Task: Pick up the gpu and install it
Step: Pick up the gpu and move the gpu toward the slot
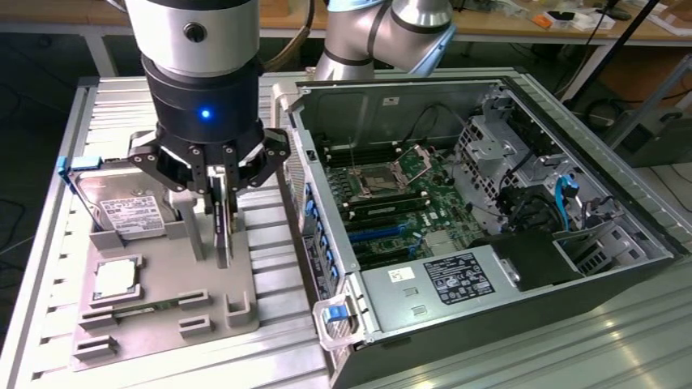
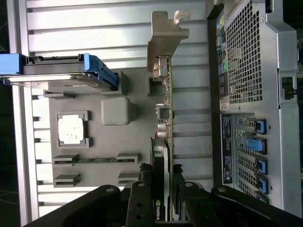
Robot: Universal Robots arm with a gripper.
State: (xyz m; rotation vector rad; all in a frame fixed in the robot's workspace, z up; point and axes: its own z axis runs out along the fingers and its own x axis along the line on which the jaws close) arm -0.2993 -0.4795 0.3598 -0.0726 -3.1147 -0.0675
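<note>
The gpu [image 1: 223, 235] is held on edge above the grey fixture tray [image 1: 162, 332], a thin dark card seen edge-on. Its silvery end bracket [image 2: 166, 42] points away from the wrist camera, and the card's edge [image 2: 166, 99] runs toward the fingers. My gripper [image 1: 222, 194] hangs straight down over the card's top, with one finger on each side and both fingers against its faces [image 2: 162, 189]. The card's lower edge hangs above the tray. It has left its slot.
The open computer case [image 1: 605, 267] lies to the exterior view's right of the tray, its motherboard [image 1: 400, 203] exposed. On the tray are a silver hard drive [image 1: 128, 209] in a blue carrier, a processor [image 1: 117, 277] and a green memory stick [image 1: 141, 308]. The case's rear panel [image 2: 246, 71] is close beside the card.
</note>
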